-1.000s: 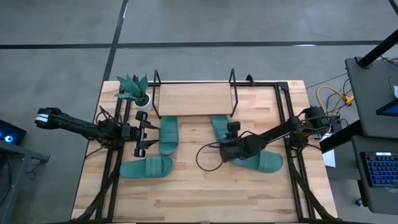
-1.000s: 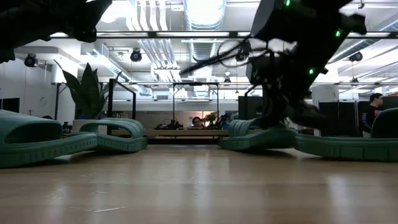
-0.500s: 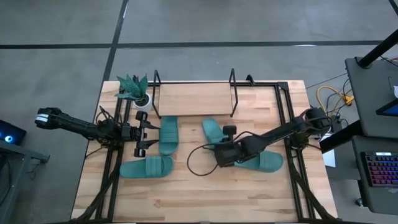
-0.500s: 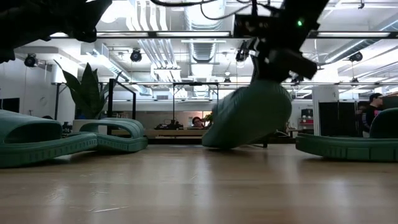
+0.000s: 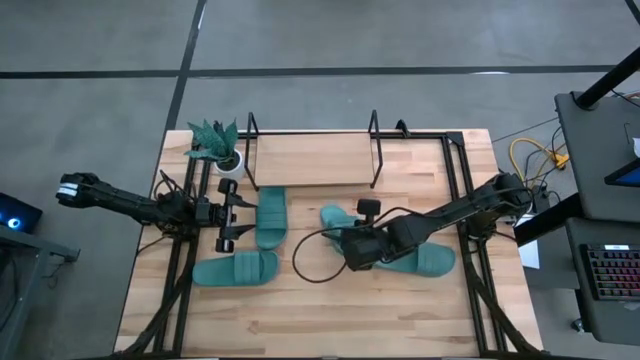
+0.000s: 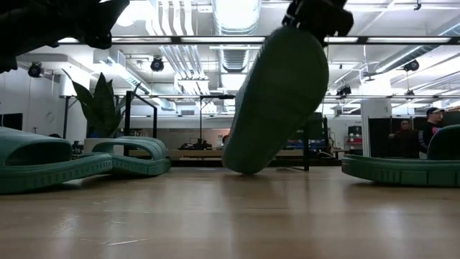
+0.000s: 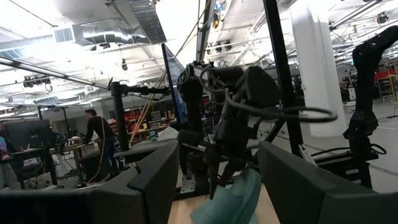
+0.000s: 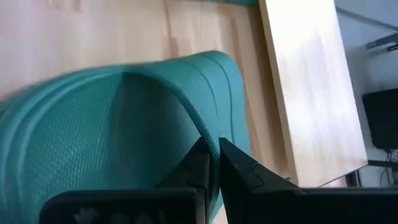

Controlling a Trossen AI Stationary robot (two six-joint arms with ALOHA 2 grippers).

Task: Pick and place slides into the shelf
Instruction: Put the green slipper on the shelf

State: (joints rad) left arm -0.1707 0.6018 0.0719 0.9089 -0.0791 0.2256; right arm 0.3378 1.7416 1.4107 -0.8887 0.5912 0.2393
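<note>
One slide (image 5: 338,222) is held pinched by its strap in the right gripper (image 5: 357,243), fingers closed tight on it, and is lifted tilted above mid-desk (image 5: 300,310). A carry to the far shelf (image 5: 310,158) is judged next. The left gripper (image 5: 232,212) waits, fingers wide, beside another slide (image 5: 270,215). A potted plant (image 5: 218,145) stands by the shelf; an office room lies beyond.
</note>
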